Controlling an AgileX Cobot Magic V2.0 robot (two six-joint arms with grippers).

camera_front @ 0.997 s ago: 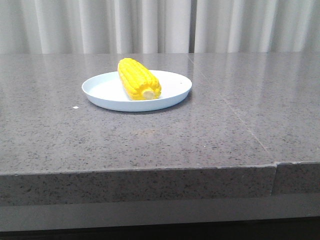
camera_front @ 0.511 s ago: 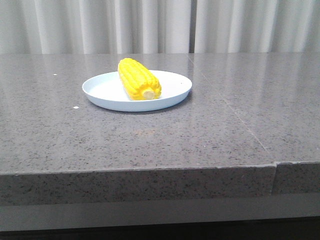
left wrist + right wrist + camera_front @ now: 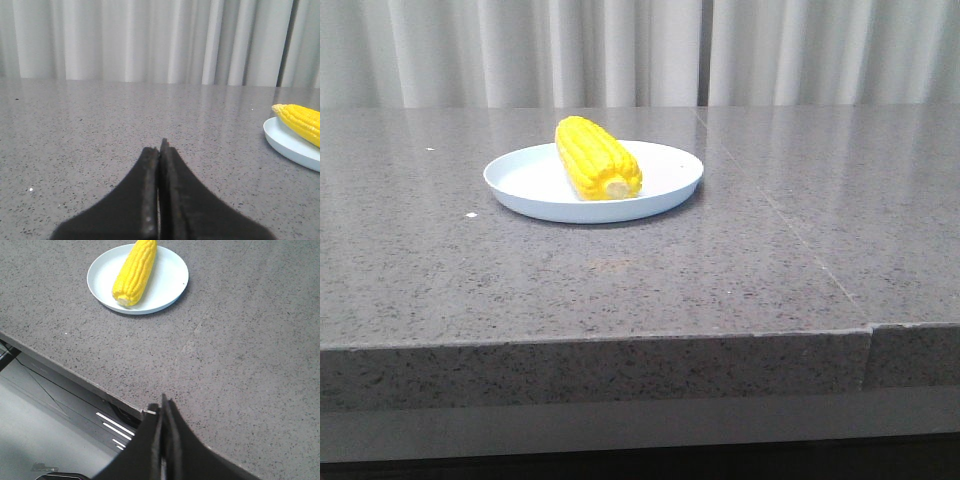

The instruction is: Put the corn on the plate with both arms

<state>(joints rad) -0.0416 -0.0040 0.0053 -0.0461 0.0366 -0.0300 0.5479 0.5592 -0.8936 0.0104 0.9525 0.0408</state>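
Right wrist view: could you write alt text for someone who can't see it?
A yellow ear of corn lies on a round white plate on a speckled grey stone table, seen from above. Nearer the camera, the right gripper, black and shut, hangs over the table's front edge, well apart from the plate.

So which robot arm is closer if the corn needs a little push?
Probably the left. Its shut tool sits well above the table with the corn and plate some way off to the right. The right tool, also shut, hangs back past the table's edge.
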